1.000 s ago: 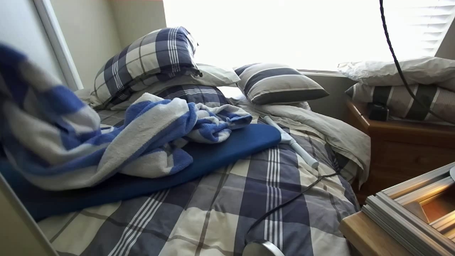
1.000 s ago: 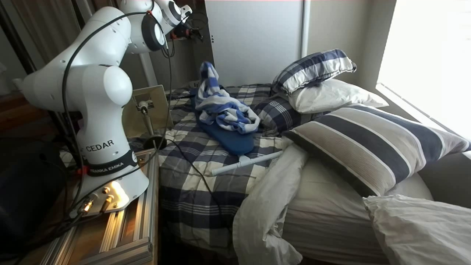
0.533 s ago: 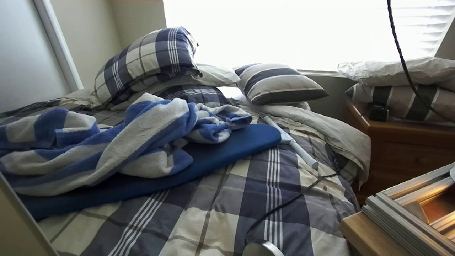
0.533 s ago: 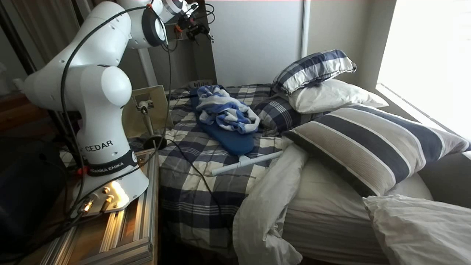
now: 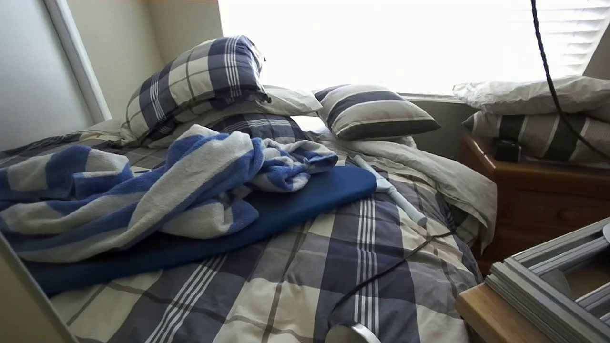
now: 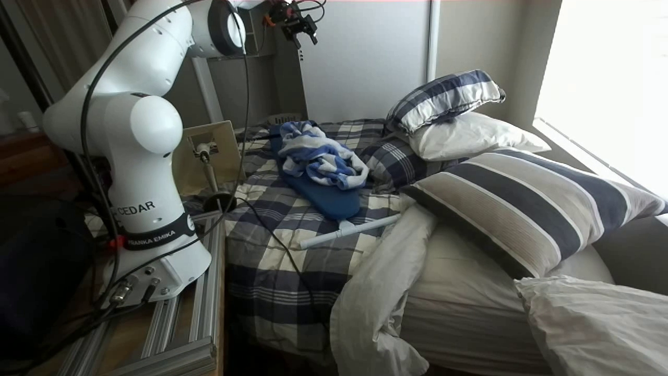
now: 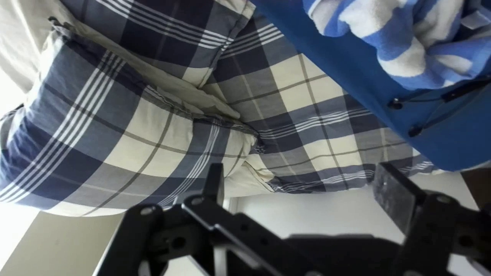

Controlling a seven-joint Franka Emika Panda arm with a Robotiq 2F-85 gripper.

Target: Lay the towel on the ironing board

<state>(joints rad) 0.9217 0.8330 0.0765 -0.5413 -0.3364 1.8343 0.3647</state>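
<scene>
One towel (image 5: 205, 178), blue-and-white striped: lies in crumpled folds on the ironing board (image 5: 329, 190), the board's rounded end bare in both exterior views. The fingers (image 7: 395, 195): wide apart, nothing held between them, well above the towel. Status: laying apparently done; left, perhaps, only spreading, should flatness be wanted.

Free air, claw (image 6: 307, 43) to towel (image 6: 319, 152)
</scene>
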